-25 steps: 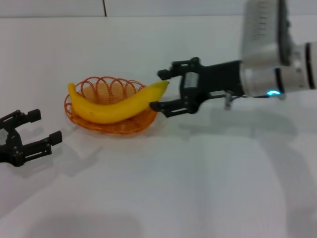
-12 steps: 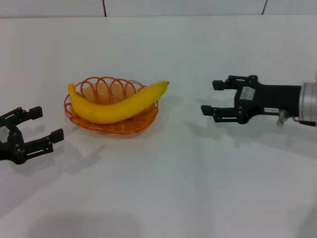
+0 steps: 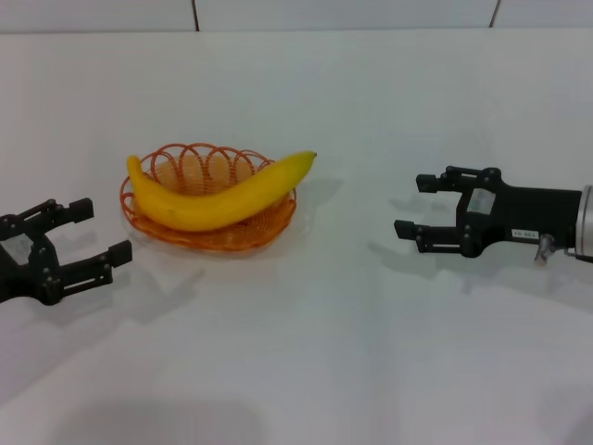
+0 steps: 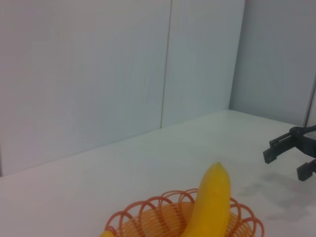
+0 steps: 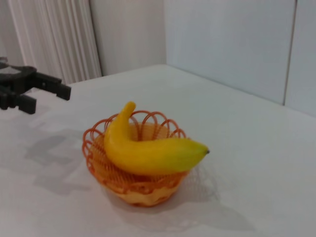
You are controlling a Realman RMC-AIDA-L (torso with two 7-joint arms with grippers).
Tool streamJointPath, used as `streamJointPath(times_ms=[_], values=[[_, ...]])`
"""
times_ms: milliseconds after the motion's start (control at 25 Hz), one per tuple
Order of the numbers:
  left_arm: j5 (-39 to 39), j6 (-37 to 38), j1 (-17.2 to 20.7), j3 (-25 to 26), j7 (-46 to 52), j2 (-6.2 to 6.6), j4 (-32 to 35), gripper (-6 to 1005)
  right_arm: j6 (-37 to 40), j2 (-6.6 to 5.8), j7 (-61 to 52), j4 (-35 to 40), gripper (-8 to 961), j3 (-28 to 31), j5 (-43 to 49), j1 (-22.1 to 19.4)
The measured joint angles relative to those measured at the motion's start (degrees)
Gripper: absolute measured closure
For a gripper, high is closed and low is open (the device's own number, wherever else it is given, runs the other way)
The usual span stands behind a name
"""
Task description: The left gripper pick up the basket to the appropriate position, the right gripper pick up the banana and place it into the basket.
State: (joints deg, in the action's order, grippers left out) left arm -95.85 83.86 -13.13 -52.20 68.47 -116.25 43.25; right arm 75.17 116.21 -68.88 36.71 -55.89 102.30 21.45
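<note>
The yellow banana [image 3: 218,193] lies across the orange wire basket [image 3: 185,167] on the white table [image 3: 306,352], its tip over the basket's right rim. My right gripper [image 3: 413,205] is open and empty, well to the right of the basket. My left gripper [image 3: 104,229] is open and empty, just left of the basket. The right wrist view shows the banana [image 5: 148,153] in the basket [image 5: 138,190], with my left gripper [image 5: 47,96] beyond it. The left wrist view shows the banana [image 4: 210,207], the basket rim [image 4: 148,217] and my right gripper [image 4: 286,158] far off.
A white wall [image 4: 98,74] with panel seams stands behind the table. A ribbed white curtain [image 5: 49,39] shows at the far side in the right wrist view.
My right gripper has drawn back to the right, away from the basket. My left gripper has shifted slightly to the right. The banana stays in the basket.
</note>
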Motion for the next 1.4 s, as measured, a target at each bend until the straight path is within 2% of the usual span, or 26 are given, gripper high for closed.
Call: streamJointPath(times_ms=[400, 680, 1400], values=[[0.0, -0.3, -0.2, 0.0, -0.4, -0.04, -0.1, 147, 0.3, -0.02, 4.3, -3.7, 159, 2.1, -0.5, 0.4], [0.4, -0.4, -0.3, 0.0, -0.5, -0.03, -0.2, 147, 2.4, 0.05, 9.8, -7.0, 159, 6.3, -0.5, 0.5], [0.4, -0.4, -0.4, -0.1, -0.9, -0.03, -0.2, 147, 3.1, 0.11, 11.3, -7.5, 159, 7.3, -0.5, 0.5]])
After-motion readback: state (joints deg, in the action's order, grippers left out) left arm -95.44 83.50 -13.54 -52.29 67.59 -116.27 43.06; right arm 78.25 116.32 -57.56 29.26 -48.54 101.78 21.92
